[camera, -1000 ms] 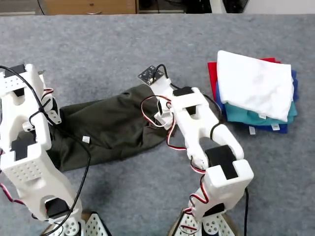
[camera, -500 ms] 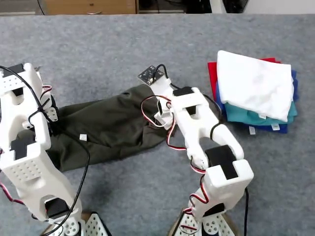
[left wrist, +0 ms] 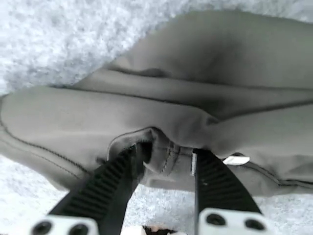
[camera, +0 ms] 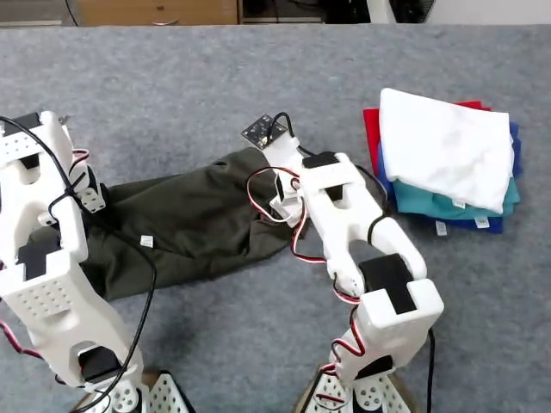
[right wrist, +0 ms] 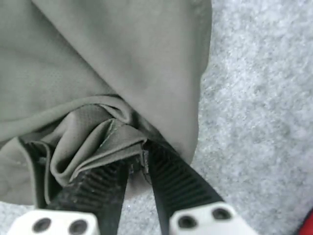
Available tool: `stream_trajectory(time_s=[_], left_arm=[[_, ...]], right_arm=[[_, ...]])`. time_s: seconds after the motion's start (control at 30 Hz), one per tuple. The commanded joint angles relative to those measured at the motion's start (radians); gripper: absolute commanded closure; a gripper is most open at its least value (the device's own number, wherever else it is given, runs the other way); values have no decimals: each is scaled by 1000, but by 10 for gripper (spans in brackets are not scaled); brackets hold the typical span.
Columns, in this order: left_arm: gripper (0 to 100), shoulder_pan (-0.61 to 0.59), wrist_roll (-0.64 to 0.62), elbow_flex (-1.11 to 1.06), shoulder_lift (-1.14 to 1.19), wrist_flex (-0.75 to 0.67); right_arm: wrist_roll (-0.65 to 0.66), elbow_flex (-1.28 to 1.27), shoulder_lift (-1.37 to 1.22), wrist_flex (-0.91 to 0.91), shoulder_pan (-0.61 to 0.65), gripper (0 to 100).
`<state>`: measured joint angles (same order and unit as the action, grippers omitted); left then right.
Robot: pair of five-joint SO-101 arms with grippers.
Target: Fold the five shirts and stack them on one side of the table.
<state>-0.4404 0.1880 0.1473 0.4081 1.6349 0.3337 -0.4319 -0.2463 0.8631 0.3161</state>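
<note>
An olive green shirt lies stretched across the grey table between the two arms. My left gripper is at the shirt's left end, its fingers part open around a bunched fold of the olive shirt. My right gripper is shut on a gathered edge of the olive shirt at its right end. In the high view the left arm covers the shirt's left edge and the right arm covers its right edge. A stack of folded shirts, white on top of teal, blue and red, sits at the right.
The grey carpet-like table has free room at the back and in front of the shirt. Wooden furniture lines the far edge. Red and white cables hang along the right arm.
The left arm's gripper has shifted slightly, moving the shirt's left end a little; the white label on the shirt moved slightly left. The right arm has stayed still.
</note>
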Motion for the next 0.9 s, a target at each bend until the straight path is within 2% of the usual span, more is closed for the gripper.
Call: stream_trajectory(time_s=[0.0, 0.17, 0.53, 0.87], left_arm=[[826, -6, -9, -6, -5, -18], [892, -3, -6, -8, -5, -15], [896, -3, -6, -11, -5, -11], [892, 12, 51, -8, -8, 87]], right_arm=[[-12, 13, -8, 2, -5, 996], [-12, 13, -8, 2, -5, 996], [-12, 13, -8, 2, -5, 996], [-12, 13, -8, 2, -5, 996]])
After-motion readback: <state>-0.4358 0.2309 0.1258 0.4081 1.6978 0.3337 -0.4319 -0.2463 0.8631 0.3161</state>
